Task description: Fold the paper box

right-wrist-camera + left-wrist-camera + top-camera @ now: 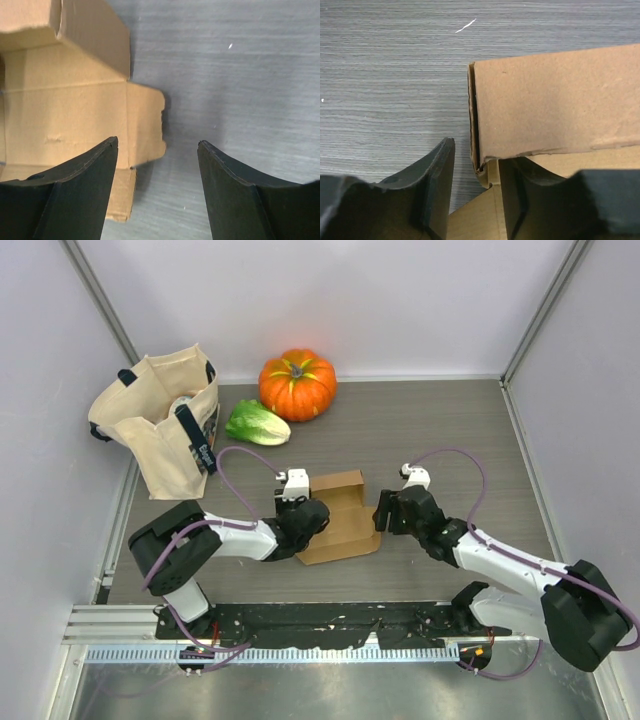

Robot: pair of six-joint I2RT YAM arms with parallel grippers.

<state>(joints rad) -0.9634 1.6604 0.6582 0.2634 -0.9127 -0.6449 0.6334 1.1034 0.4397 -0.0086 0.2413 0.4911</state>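
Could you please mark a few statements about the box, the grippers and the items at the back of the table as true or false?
1. The paper box lies between the left gripper and the right gripper. True.
2. The right gripper's fingers are clamped on a flap. False: they stand apart and hold nothing.
3. The pumpkin sits inside the tote bag. False: it stands on the table, beside the lettuce.
4. The left gripper is open, with a corner of the box wall between its fingers. True.
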